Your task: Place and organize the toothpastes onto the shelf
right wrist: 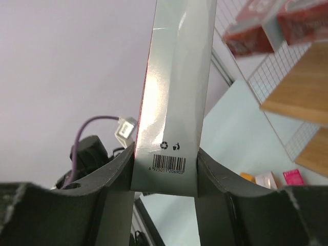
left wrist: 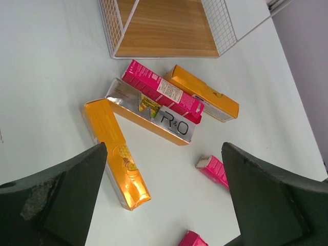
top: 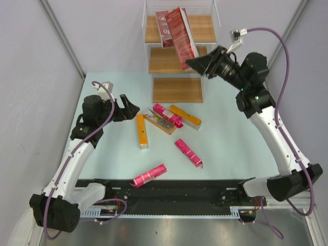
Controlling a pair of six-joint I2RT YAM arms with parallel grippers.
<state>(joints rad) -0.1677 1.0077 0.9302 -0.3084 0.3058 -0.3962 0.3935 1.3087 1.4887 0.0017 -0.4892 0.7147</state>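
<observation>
top view, step in hand: placing. The right pincer (top: 197, 64) grips the near end of a dark red carton (top: 180, 36), held up against the shelf (top: 177, 91).
top view, carton axis: the long axis leans from the pincer up and away to the left. The far end points over the top tier, close beside a second red carton (top: 164, 28) already there.
top view, left pincer (top: 130, 108): jaws wide and holding nothing, near the loose cartons (top: 168, 116) on the bench (top: 230, 143).
left wrist view, loose cartons: an orange carton (left wrist: 115, 154), a silver carton (left wrist: 154, 115) and a pink carton (left wrist: 164, 92) lie flat just before the shelf's bottom board (left wrist: 164, 31).
right wrist view, grip: the pincer (right wrist: 165, 174) is clamped across the dark red carton (right wrist: 174, 102) at its barcode end, and the carton runs straight out from the jaws.
next move, my reading: straighten the lean, seat the carton beside its twin, then let go.
</observation>
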